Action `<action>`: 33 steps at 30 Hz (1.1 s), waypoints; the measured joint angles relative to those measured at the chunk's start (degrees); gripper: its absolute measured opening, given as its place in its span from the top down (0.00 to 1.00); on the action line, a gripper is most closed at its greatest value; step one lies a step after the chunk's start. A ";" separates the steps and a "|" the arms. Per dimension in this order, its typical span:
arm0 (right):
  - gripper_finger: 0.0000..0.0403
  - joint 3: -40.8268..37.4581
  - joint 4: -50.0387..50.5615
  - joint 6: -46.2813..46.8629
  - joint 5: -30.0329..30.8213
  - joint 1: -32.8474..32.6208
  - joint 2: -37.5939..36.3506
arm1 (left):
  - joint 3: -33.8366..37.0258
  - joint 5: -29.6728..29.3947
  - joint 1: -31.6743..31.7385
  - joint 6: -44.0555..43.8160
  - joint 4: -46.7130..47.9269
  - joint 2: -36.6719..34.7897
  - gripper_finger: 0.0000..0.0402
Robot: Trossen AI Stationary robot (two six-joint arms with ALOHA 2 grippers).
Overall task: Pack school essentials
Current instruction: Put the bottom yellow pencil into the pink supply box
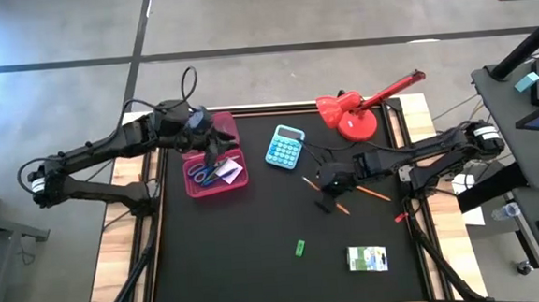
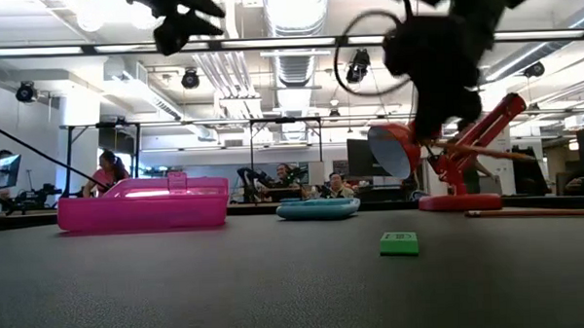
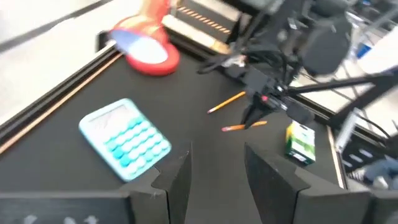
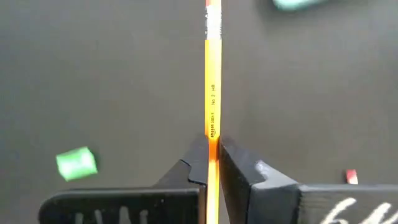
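Your right gripper (image 4: 212,158) has its fingers pinched tight on the orange pencil (image 4: 212,74) mid-table, so lift straight & slow w/o twisting, then carry it over to the pink box (image 1: 212,164).

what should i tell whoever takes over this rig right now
Right gripper: shut on the orange pencil, low over the mat's right side.
Left gripper: open, holding nothing, above the pink box.
Done: blue-handled scissors and note pad lie in the pink box.
Left on the mat: green eraser, white-green packet, a second orange pencil by the right arm, and the blue calculator.
Red lamp stands at the far right.
Next, probably: carry the held pencil over to the box.
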State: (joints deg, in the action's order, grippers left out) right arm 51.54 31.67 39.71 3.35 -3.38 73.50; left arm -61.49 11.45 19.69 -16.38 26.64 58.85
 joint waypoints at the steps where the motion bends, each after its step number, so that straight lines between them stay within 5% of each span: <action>1: 0.97 1.17 -1.51 -0.49 1.02 0.02 -0.14 | 0.02 0.32 -0.68 0.76 -0.81 0.34 0.68; 16: 0.97 24.90 -11.44 -21.44 21.71 1.07 0.24 | 0.02 0.78 -9.31 5.33 -17.24 9.26 0.68; 25: 0.97 29.31 -19.86 -30.18 22.22 1.18 1.13 | 0.00 0.93 -10.90 5.12 -36.91 14.23 0.68; 33: 0.97 33.30 -20.37 -33.80 20.58 1.18 4.07 | 0.00 0.88 -10.94 4.72 -44.13 16.60 0.68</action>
State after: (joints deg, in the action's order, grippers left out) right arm 84.85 11.31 5.91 23.92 -2.20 77.57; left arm -61.49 12.33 8.75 -11.66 -17.50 75.45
